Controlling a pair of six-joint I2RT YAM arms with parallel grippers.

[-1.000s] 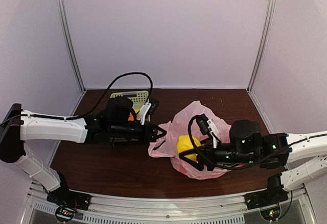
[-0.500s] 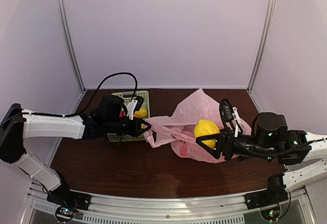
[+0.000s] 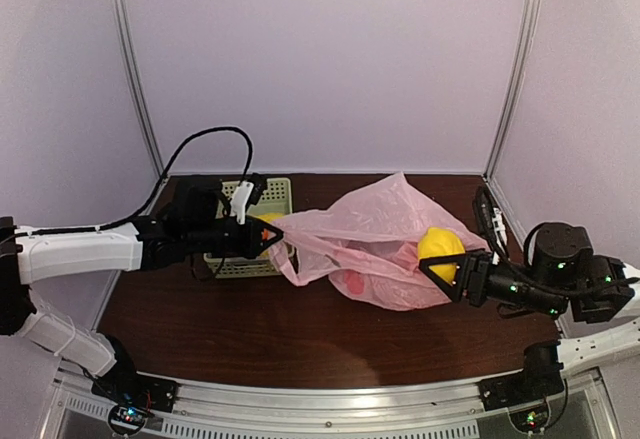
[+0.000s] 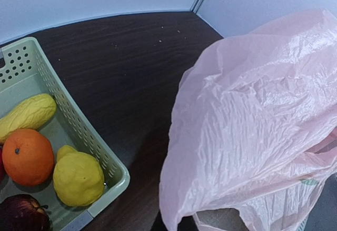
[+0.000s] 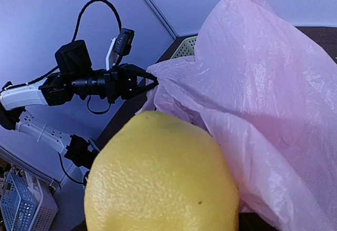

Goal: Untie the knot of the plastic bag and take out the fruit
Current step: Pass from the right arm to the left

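Right of the basket (image 3: 275,191), we've got the plastic bag (image 3: 375,229) pulled out long and taut. Left gripper (image 3: 272,241) hovers over the basket's right edge, jaws pinching the bag's corner. Far right of the basket, the right gripper (image 3: 438,267) clamps a yellow fruit (image 3: 441,243), its jaws pressed on it beside the bag. Inside the basket we spot an orange fruit (image 4: 27,156).
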